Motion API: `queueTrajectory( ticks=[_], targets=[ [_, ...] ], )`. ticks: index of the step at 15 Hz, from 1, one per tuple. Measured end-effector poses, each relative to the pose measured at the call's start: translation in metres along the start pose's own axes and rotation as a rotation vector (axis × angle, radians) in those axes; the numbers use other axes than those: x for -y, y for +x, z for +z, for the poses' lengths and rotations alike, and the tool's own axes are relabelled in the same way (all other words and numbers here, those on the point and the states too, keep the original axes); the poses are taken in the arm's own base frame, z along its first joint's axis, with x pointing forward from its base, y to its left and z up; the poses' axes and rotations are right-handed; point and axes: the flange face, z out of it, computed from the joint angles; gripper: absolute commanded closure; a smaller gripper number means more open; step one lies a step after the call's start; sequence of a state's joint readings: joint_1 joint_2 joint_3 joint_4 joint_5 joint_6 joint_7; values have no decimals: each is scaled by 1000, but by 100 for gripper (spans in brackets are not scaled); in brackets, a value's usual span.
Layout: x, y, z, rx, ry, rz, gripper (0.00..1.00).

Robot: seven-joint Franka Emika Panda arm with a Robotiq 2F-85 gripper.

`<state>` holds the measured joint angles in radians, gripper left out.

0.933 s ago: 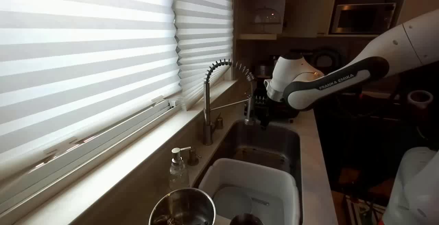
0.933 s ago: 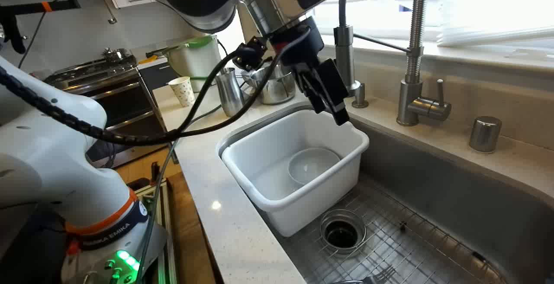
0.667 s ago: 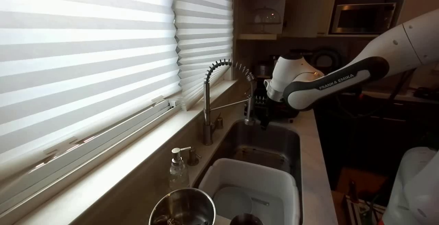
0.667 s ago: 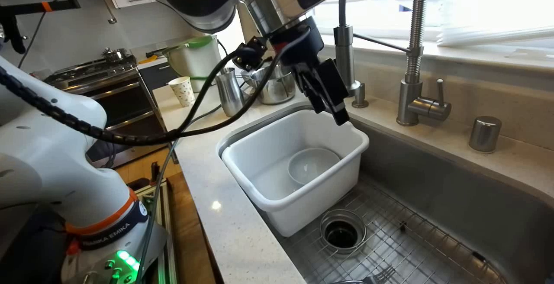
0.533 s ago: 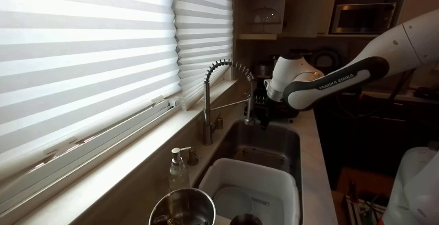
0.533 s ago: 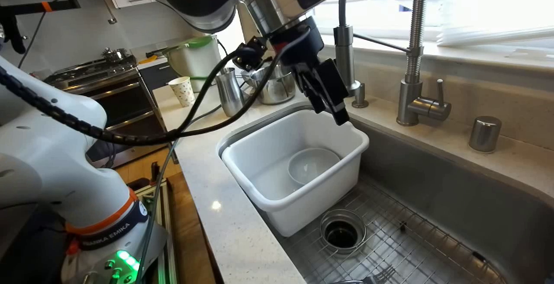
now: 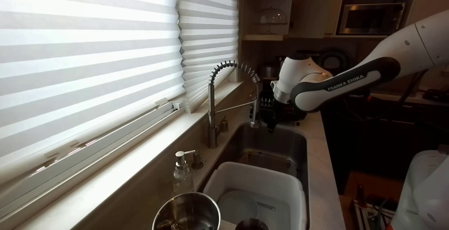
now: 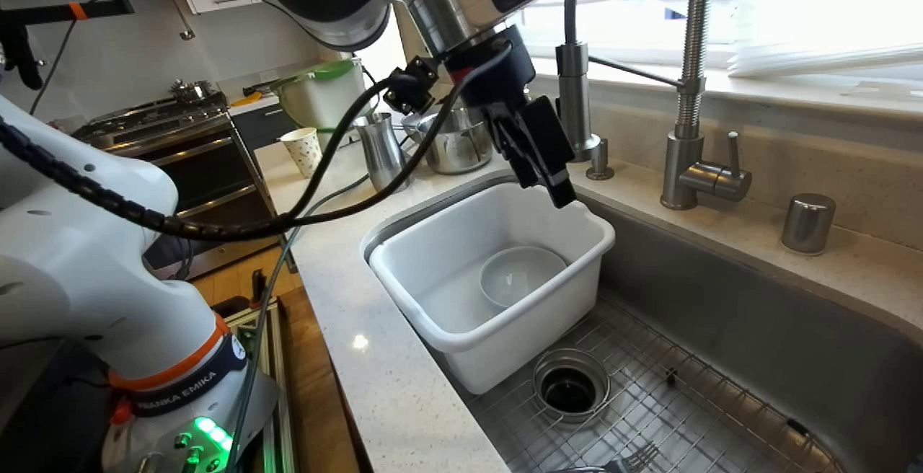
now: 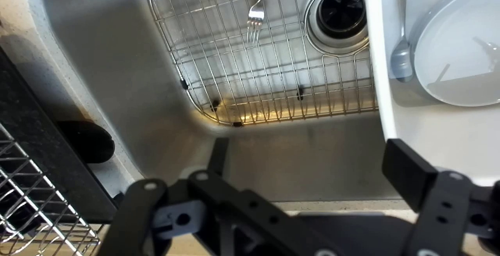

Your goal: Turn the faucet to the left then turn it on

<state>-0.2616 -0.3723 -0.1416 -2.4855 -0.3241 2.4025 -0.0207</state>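
Observation:
The silvery faucet (image 7: 211,110) stands behind the sink with its spring gooseneck arched over. It also shows in an exterior view (image 8: 690,98), where the top of the arch is out of frame. Its spray head (image 8: 575,98) points down at the arm's side of the post. The lever handle (image 8: 734,156) stands upright on the base. My gripper (image 8: 546,188) points down right beside the spray head; I cannot tell whether they touch. In the wrist view, my gripper (image 9: 308,158) is open with nothing between its fingers. The faucet does not show in the wrist view.
A white tub (image 8: 447,339) with a plate sits in the sink (image 8: 721,300). A soap bottle (image 7: 183,177), steel pot (image 8: 461,148) and pitcher (image 8: 383,152) stand around it. A wire rack (image 9: 31,193) borders the sink. A fork (image 9: 256,16) lies on the sink grid.
The arm and gripper have shifted slightly, moving a little away from the spray head toward the robot's side. The faucet has not visibly moved.

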Motion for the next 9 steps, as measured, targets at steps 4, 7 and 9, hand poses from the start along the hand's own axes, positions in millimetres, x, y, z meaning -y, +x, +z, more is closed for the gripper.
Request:
queueTrajectory(
  ticks=[4,7,9],
  targets=[
    [6,-10,-17,51,-19,45,0],
    [5,-11,-38,10,-19,83,0],
    [3,-11,-50,-21,-16,108,0]
  ],
)
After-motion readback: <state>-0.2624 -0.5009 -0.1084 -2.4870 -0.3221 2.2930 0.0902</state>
